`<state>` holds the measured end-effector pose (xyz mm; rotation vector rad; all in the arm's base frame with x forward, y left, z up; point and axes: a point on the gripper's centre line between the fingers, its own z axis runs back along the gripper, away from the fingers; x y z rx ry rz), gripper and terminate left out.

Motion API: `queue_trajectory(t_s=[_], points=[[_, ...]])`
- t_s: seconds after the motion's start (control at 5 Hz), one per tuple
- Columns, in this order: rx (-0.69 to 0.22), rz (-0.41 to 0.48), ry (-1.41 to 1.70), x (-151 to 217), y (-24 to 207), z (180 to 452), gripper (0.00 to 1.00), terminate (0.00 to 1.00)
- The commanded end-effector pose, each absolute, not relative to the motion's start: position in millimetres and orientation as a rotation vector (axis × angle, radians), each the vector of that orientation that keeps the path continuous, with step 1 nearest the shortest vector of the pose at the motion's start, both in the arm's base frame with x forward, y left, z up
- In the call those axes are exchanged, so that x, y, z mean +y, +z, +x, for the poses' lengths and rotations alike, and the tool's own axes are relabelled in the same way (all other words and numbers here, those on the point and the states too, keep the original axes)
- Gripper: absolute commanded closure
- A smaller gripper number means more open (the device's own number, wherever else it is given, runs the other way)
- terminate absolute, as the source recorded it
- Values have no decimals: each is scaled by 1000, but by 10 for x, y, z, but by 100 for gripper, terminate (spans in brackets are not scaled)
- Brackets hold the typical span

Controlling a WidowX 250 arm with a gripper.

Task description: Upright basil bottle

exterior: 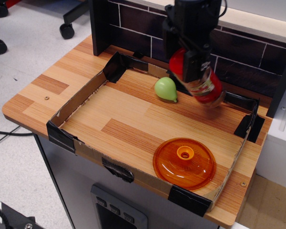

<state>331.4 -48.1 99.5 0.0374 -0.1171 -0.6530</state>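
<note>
The basil bottle (205, 85) is a clear jar with a red cap and red label. It hangs tilted in the air above the back right of the cardboard tray (86, 95), cap end up and to the left. My black gripper (187, 61) is shut on the bottle near its cap, and the fingers hide part of the cap. The bottle's lower end points down and to the right, clear of the tray floor.
A green pear-shaped object (166, 89) lies on the tray floor just left of the bottle. An orange domed lid (184, 163) lies at the tray's front right. A dark brick-pattern wall (248, 62) stands behind the tray. A white box (281, 138) is at the right.
</note>
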Motion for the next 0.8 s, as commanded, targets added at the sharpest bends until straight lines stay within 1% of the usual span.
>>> queue_trajectory(t_s=[0.0,0.2,0.4,0.6], points=[[-48,61,-637,-613,1172,3323,100,0],[30,65,-625,-647,1175,3202,100,0],[77,88,-606,-657,1161,3169,100,0],[129,155,-573,-676,1098,3176,100,0]])
